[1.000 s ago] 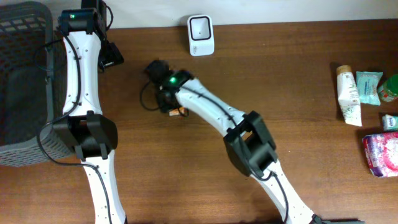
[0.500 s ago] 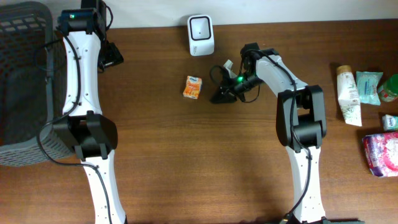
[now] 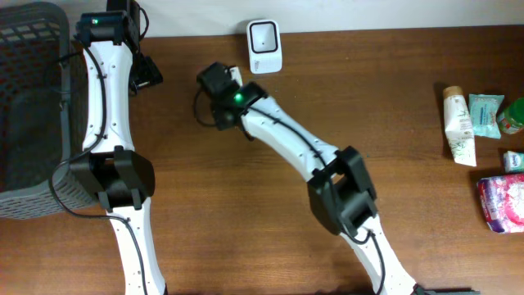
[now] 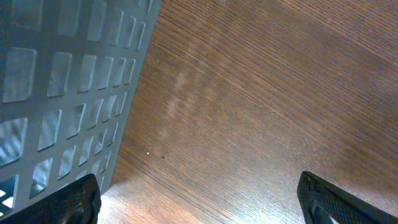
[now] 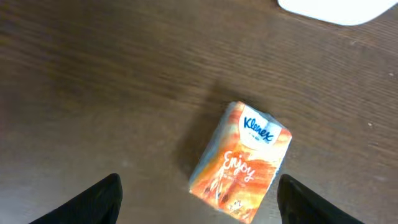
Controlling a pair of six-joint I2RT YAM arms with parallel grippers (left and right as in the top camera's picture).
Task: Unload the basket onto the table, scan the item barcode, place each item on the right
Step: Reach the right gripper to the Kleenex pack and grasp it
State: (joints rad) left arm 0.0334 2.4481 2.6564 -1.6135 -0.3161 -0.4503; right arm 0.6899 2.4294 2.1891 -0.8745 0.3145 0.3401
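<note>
Kleenex tissue pack (image 5: 241, 163) lies flat on the tabletop (image 5: 93, 74), directly beneath our right gripper (image 5: 199, 190), which is spread wide and grips nothing. The pack sits off-centre between the fingers. Its long axis slants across the line joining them, with the logo end toward the white barcode scanner (image 5: 333, 7). Our left gripper (image 4: 199, 199), also spread, hangs well apart beside the grey basket (image 4: 62, 81), so we judge the right arm nearer.

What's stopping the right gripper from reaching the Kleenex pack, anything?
Probably nothing: the right gripper hovers over the Kleenex pack, jaws open, bare table around it. The scanner sits apart.
</note>
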